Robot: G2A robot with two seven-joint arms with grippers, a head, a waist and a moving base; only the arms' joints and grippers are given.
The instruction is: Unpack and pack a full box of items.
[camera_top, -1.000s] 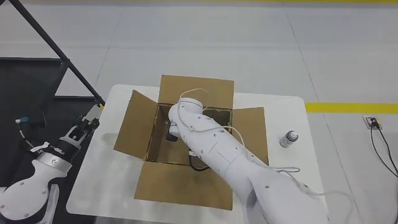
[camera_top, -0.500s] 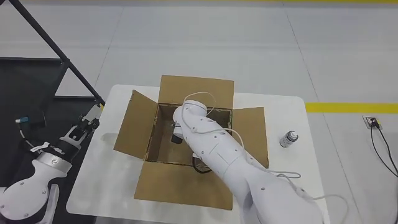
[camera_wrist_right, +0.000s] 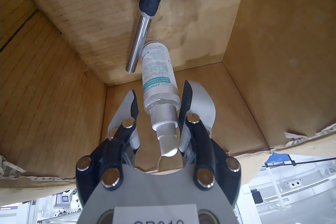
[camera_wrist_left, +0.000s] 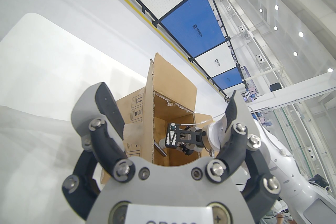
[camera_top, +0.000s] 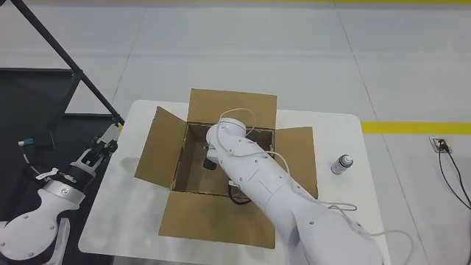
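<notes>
We hold our left arm (camera_top: 48,206) low at our side, left gripper (camera_wrist_left: 168,93) spread wide — our right arm (camera_top: 257,180) stretches forward, wrist bent, right gripper (camera_wrist_right: 160,97) pointing down.

White table (camera_top: 140,210), yellow floor line (camera_top: 412,126)

Arms: glossy white, rounded shells on both the left arm (camera_top: 40,217) and the right arm (camera_top: 257,180); a thin white cable (camera_top: 235,108) loops over the right one.
Left gripper (camera_wrist_left: 168,101): grey plate (camera_wrist_left: 168,183), silver screws (camera_wrist_left: 122,167) and a white label (camera_wrist_left: 168,214) on the plate, black links (camera_wrist_left: 105,141) hinged at the plate, pale fingers (camera_wrist_left: 81,109) with black pads (camera_wrist_left: 109,107).
Right gripper (camera_wrist_right: 160,92): matching grey plate, screws, label.
</notes>
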